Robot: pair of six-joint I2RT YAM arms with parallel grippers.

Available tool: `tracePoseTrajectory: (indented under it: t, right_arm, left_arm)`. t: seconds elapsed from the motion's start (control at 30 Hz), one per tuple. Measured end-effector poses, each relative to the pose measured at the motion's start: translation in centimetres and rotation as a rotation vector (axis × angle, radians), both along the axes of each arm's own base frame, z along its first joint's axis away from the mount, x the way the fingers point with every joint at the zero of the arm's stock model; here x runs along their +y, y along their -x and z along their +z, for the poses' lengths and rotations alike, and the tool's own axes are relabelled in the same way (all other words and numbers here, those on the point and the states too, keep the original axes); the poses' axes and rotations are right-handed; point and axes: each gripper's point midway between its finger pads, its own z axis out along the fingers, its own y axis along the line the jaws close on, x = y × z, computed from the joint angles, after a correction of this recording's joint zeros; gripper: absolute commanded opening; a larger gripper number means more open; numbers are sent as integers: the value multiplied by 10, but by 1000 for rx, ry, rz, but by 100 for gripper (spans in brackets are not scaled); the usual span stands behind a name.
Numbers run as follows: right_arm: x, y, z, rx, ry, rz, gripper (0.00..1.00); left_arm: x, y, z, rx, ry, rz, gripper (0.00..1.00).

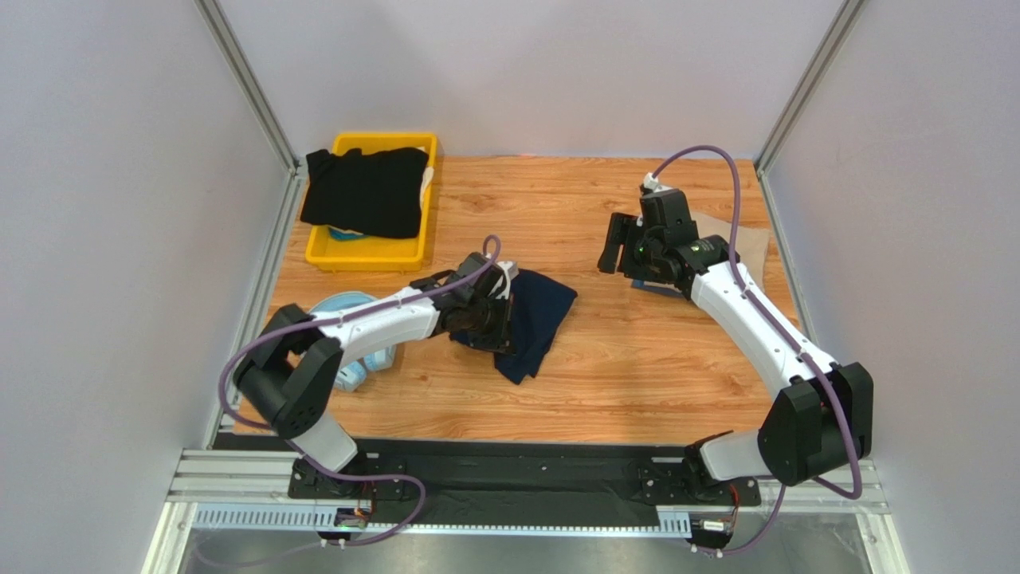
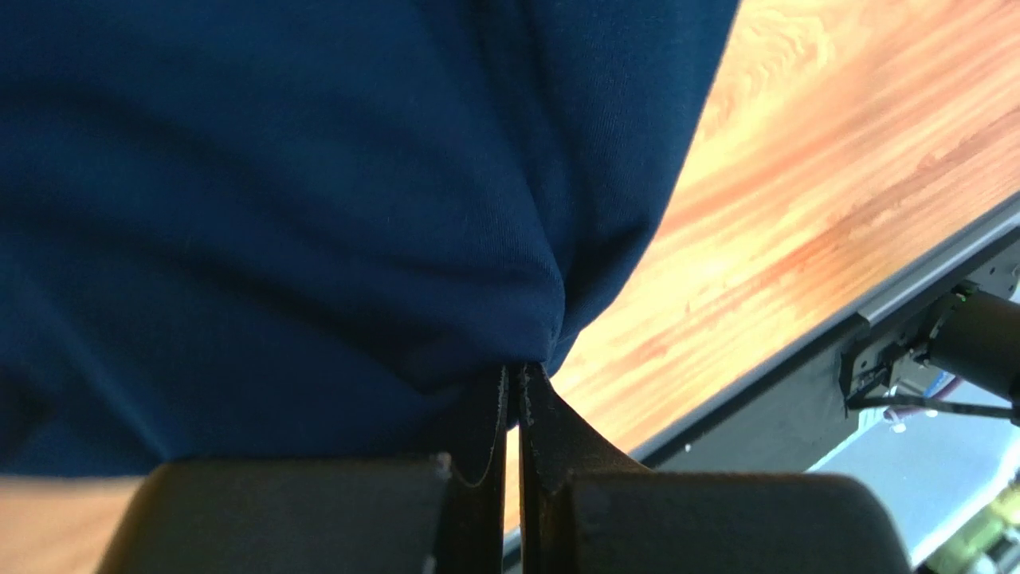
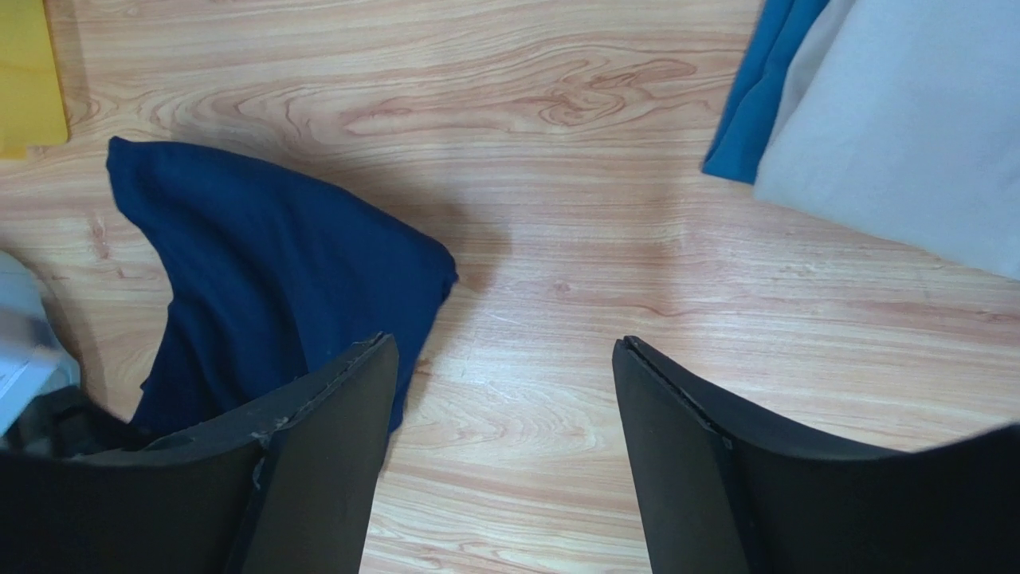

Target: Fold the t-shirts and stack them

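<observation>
Pinching navy t-shirt (image 2: 275, 215) — left gripper (image 2: 517, 377), shirt edges cut off

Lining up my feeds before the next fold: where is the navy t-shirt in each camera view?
Top external: navy t-shirt left of table centre, bunched at the left gripper.
Left wrist: fills the upper left, pinched between the shut fingertips.
Right wrist: left side of the picture, on the wood.
Shared landmark: the wooden tabletop, visible in all three views.
</observation>
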Motion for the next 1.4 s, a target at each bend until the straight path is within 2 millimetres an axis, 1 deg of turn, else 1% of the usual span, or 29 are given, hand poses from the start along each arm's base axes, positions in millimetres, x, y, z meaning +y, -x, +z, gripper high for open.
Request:
tracePoseTrajectory:
  t: [0.07,0.13,0.17,0.23,0.27,0.3,0.33,0.37,0.4,0.43,0.53,0.6,0.63,0.67,0.73,0.9,1.0,1.03,1.07,1.1,1.13,1.2,1.23,1.3,1.33,1.4]
  right_arm:
    - [4,0,-5,19,-12,8,73]
    - [8,-1,-13,43,-24,15,79]
    - [10,-1,-18,55,-32,19,79]
    - [15,0,-31,93,-47,32,79]
    - [18,0,-40,119,-53,39,80]
    - [21,1,-50,146,-59,47,80]
    - [23,2,-61,177,-62,51,81]
    - [25,3,-69,201,-63,54,81]
    - [27,6,-82,238,-66,62,81]
    - [28,8,-90,266,-69,66,82]
    - [34,17,-114,344,-86,83,82]
    - [39,23,-124,377,-96,96,81]
    - [47,29,-127,387,-104,120,81]
    - [48,29,-127,387,-105,122,81]
    - [58,31,-125,378,-119,145,81]
    - [83,38,-120,365,-153,209,81]
    - [95,43,-118,371,-170,241,80]
    - [98,44,-118,376,-173,250,72]
    - [101,43,-120,380,-176,256,66]
    - [103,44,-122,383,-174,263,57]
    - [106,46,-125,391,-173,270,38]
    - [111,50,-131,407,-168,281,16]
    - [113,52,-133,415,-167,284,12]
    - [116,54,-135,422,-167,290,7]
    - [118,55,-135,423,-167,291,0]
    - [119,55,-134,423,-165,294,0]
  left_arm:
    - [9,9,11,-22,2,23,0]
    - [19,14,25,-55,13,56,0]
    - [24,17,30,-68,19,71,0]
    - [34,23,38,-83,27,94,0]
    - [38,27,40,-83,27,99,4]
    - [41,31,40,-80,23,102,19]
    - [45,35,39,-76,14,105,29]
    - [49,37,37,-71,-1,107,50]
    - [53,40,34,-60,-16,114,54]
    - [56,41,33,-60,-31,115,57]
    - [64,42,32,-62,-58,134,59]
    - [67,41,35,-79,-65,145,59]
    - [71,39,38,-98,-72,156,59]
    - [71,39,38,-99,-72,156,59]
    - [75,36,40,-124,-82,171,59]
    - [85,26,55,-215,-89,208,59]
    - [89,23,55,-235,-111,216,59]
    - [91,23,54,-235,-120,219,59]
    - [92,23,53,-234,-128,221,58]
    - [94,23,52,-234,-135,223,58]
    - [95,23,51,-235,-141,226,58]
    - [97,22,51,-238,-150,232,58]
    - [98,22,50,-241,-153,235,58]
    - [101,23,50,-246,-157,239,58]
    - [102,23,50,-248,-159,242,58]
    - [105,24,50,-258,-165,250,58]
